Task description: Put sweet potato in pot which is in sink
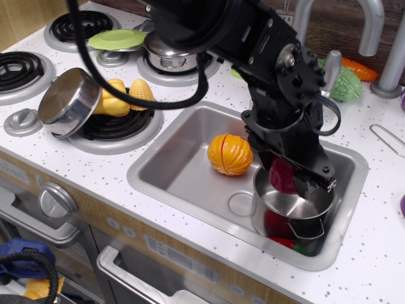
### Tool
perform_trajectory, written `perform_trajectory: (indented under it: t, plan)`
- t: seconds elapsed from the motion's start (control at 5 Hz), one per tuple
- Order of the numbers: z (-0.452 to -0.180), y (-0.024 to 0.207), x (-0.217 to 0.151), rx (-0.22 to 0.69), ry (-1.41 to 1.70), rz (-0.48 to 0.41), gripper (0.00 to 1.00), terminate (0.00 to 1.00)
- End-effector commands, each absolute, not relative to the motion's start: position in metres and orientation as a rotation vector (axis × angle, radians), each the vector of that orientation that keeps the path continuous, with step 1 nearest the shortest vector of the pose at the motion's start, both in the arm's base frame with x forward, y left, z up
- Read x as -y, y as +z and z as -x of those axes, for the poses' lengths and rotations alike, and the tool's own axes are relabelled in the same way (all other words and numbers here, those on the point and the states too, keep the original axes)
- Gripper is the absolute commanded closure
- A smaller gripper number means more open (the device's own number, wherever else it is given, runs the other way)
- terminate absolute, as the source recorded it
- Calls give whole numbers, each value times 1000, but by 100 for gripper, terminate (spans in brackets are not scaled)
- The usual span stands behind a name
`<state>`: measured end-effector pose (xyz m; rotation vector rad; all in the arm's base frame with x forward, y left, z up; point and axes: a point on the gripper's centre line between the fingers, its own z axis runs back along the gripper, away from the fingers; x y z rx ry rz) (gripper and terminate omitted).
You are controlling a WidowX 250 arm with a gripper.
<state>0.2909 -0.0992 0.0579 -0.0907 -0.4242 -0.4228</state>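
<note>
My gripper (pixel 292 178) is clamped on the sweet potato (pixel 283 175), which hangs at the mouth of the pot (pixel 295 209), partly below its rim. So the pot's floor lies straight beneath me; I judge that opening is all that's left. The pot stands at the right end of the sink (pixel 183 174). One sweet potato, one open pot here, one orange ball (pixel 230 154) just left.

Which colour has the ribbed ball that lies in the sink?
The ribbed ball is orange, shading to yellow along its grooves; the single observation.image view shows it clearly on the sink floor.
</note>
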Motion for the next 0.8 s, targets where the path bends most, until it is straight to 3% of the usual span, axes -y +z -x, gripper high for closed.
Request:
perform_trajectory:
  t: [0.0,0.4,0.6]
  plan:
    - [-315,62,90,487,-475,122,0,0]
    - [-316,56,87,513,-524,145,0,0]
    - [-316,56,87,513,-524,145,0,100]
